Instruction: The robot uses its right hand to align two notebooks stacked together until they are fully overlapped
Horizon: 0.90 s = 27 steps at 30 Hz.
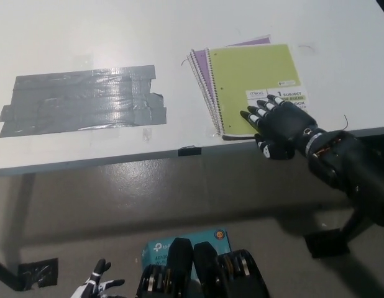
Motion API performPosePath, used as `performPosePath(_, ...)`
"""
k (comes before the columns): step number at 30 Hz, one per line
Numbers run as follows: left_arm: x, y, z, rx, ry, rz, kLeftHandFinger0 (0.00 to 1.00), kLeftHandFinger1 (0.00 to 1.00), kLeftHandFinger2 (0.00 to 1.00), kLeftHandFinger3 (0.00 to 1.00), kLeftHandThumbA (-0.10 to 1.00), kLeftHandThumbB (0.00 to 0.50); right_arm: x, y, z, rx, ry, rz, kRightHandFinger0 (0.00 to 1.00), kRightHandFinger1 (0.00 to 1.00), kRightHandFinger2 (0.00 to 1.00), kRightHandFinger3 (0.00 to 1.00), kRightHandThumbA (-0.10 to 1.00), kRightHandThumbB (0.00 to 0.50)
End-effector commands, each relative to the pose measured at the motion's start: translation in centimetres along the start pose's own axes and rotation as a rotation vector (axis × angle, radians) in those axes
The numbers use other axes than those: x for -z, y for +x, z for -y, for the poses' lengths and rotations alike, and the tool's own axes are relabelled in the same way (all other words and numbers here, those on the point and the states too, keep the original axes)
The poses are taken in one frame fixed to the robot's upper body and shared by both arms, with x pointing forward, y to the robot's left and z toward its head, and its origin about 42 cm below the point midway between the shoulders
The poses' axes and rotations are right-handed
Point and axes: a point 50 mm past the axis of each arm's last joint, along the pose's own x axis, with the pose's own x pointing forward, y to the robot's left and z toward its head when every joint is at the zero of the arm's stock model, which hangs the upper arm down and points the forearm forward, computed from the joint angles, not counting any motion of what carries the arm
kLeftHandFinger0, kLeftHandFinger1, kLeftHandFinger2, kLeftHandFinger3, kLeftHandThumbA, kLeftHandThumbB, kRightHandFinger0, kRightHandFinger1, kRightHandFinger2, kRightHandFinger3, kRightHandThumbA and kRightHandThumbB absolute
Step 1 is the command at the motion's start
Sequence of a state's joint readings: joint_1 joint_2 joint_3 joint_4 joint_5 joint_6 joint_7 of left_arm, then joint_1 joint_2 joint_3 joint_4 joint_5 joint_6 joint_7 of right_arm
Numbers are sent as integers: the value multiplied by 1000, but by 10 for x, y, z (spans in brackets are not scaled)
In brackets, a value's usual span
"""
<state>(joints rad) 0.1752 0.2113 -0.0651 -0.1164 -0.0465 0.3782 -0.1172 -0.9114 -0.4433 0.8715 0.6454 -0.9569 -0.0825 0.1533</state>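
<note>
table: white table [86,43] fills the upper part of the view, its near edge running across the middle of the picture.
green notebook: green notebook [251,81] lies flat near the table's front edge, on top of the other one, spiral binding along its left side, white label at its lower right.
purple notebook: purple notebook [202,66] lies underneath, showing only as a thin strip along the green cover's left side and a sliver at the top right; the two covers are nearly but not fully matched.
right hand: black right hand [280,124] rests flat on the lower right corner of the green notebook, fingers spread and extended, palm down, gripping nothing; the thumb hangs just past the table edge.
left hand: white left hand [96,287] sits low at the bottom left, well below the table, fingers apart, holding nothing.
tape: grey tape patch [83,99] is stuck to the table, well apart to the left of the notebooks.
box: teal box [158,247] lies on the floor under the table edge.
</note>
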Motion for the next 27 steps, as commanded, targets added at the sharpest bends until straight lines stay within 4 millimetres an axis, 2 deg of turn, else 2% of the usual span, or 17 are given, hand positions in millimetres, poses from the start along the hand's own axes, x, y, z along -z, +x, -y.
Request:
performPosePath(1, -9, 1, -2, 18, 32, 33, 556, 631, 791, 1000, 1000, 444, 7, -7, -14, -52, -132, 77, 1000, 1000, 1000, 1000, 1000, 396)
performPosePath(4, -9, 1, -1, 23, 25, 33, 563, 632, 773, 1000, 1000, 459, 7, -6, -13, -43, -171, 93, 1000, 1000, 1000, 1000, 1000, 402)
performPosePath(6, -8, 1, -1, 24, 30, 35, 522, 614, 764, 1000, 1000, 461, 8, -6, -14, -30, -186, 99, 1000, 1000, 1000, 1000, 1000, 405)
performPosePath(8, -8, 1, -1, 23, 31, 35, 519, 611, 766, 1000, 1000, 466, 9, -7, -13, -26, -185, 103, 1000, 1000, 1000, 1000, 1000, 390)
performPosePath(10, -10, 1, -1, 24, 36, 32, 550, 619, 766, 1000, 1000, 458, 13, -6, -12, -46, -216, 89, 1000, 1000, 1000, 1000, 1000, 388)
performPosePath(12, -12, 1, -1, 23, 46, 38, 559, 617, 764, 1000, 1000, 489, 16, -7, -10, -46, -225, 87, 1000, 1000, 1000, 1000, 1000, 383)
performPosePath(15, -13, 2, -1, 22, 38, 44, 477, 558, 730, 1000, 1000, 473, 22, -9, -9, -36, -215, 79, 1000, 1000, 1000, 1000, 1000, 398)
performPosePath(19, -14, 2, 0, 22, 43, 42, 475, 568, 743, 1000, 1000, 453, 23, -10, -8, -33, -226, 74, 1000, 1000, 1000, 1000, 1000, 386)
performPosePath(21, -13, 2, 0, 26, 46, 41, 532, 599, 764, 1000, 1000, 456, 24, -10, -6, -17, -219, 72, 1000, 1000, 1000, 1000, 1000, 382)
performPosePath(23, -13, 3, 0, 24, 46, 43, 507, 580, 749, 1000, 1000, 451, 24, -9, -5, -10, -222, 70, 1000, 1000, 1000, 1000, 1000, 381)
performPosePath(24, -14, 1, 0, 24, 44, 42, 536, 602, 756, 1000, 1000, 431, 24, -8, -4, -3, -211, 72, 1000, 1000, 1000, 1000, 1000, 385)
performPosePath(27, -13, 0, 1, 24, 38, 44, 520, 586, 741, 1000, 1000, 452, 22, -3, 2, -16, -214, 57, 1000, 1000, 1000, 1000, 1000, 404)
